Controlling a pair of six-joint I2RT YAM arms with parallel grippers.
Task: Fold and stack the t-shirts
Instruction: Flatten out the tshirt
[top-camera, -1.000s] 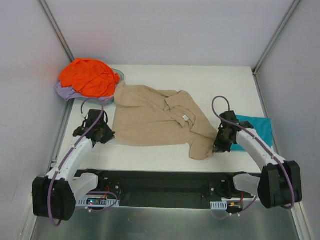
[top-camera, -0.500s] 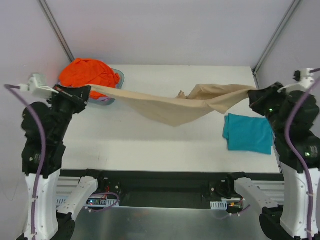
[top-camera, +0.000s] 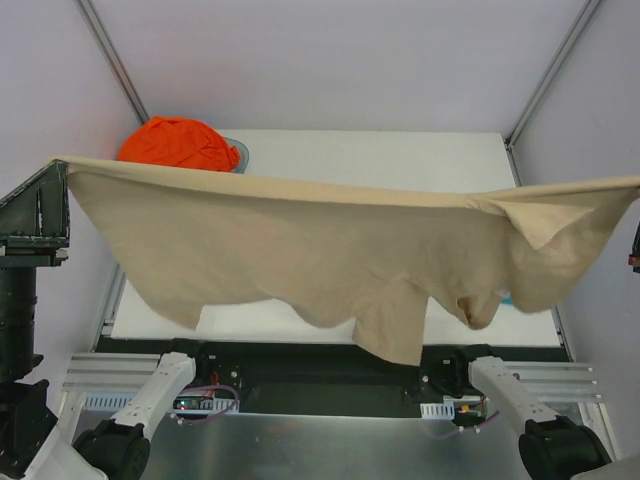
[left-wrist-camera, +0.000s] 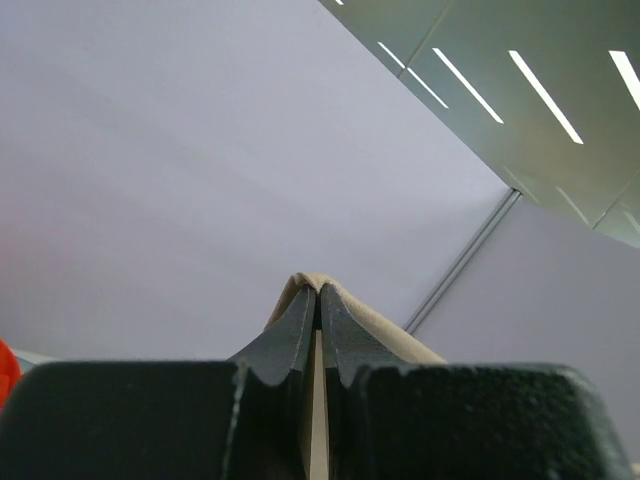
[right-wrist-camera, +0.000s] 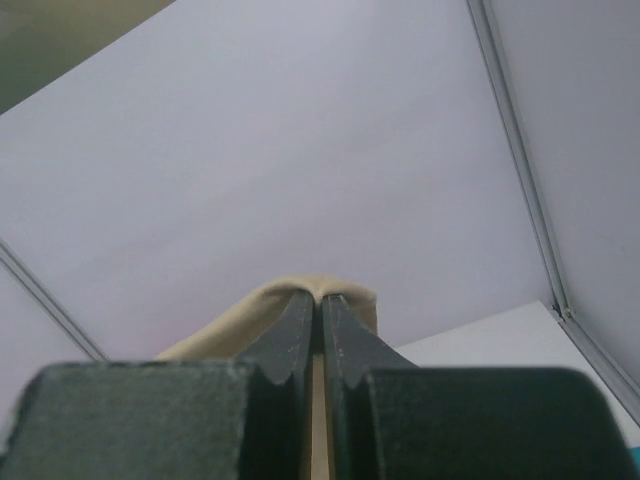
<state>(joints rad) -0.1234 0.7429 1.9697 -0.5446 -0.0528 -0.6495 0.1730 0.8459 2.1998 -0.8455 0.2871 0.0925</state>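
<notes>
High above the surface (top-camera: 400, 155), the tan t-shirt (top-camera: 300, 240) hangs spread almost from one side of the top view to the other. Its upper edge is pulled into a nearly straight line between the two arms, and the rest falls in a loose, wrinkled curtain. One part droops lowest near the middle, over the near edge of the surface as seen from above, and the right end is bunched into a folded pocket. It hides most of the white surface beneath; only the far strip and a narrow near strip show. At the far left corner the orange t-shirt (top-camera: 175, 140) lies in a crumpled heap in the shallow teal-grey basin (top-camera: 238, 153). Just a short piece of the basin's rim shows, at the heap's right side, and whether anything else lies in it under the orange cloth cannot be told. The left tool (left-wrist-camera: 319, 305) is raised at the left edge of the scene with its jaws pinched narrow on a fold of the tan t-shirt, which peaks over the fingertips in the wrist view. The right tool (right-wrist-camera: 321, 305) is likewise clamped tight on a fold of the same shirt at the right edge. A tiny sliver of teal cloth (top-camera: 507, 297) peeks out beside the bunched right end, too small to say more.
</notes>
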